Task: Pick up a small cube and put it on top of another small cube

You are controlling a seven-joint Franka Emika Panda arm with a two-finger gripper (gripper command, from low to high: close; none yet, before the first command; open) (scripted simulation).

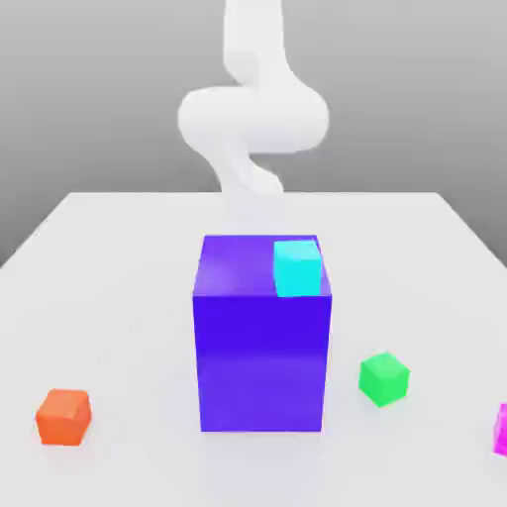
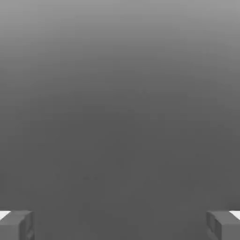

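Meanwhile, the gripper [image 2: 120,225] is hanging wide apart, gripping nothing, while the pink cube [image 1: 501,429] is sitting near the green cube [image 1: 383,378].

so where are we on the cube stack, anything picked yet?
Nothing looks done. The magenta cube sits on the table at the exterior view's right edge, untouched; the green cube and orange cube also lie apart on the table. A cyan cube sits on the large blue-purple block. In hand: the pincer is open and holds nothing. Left: the grasp, lift and placing.
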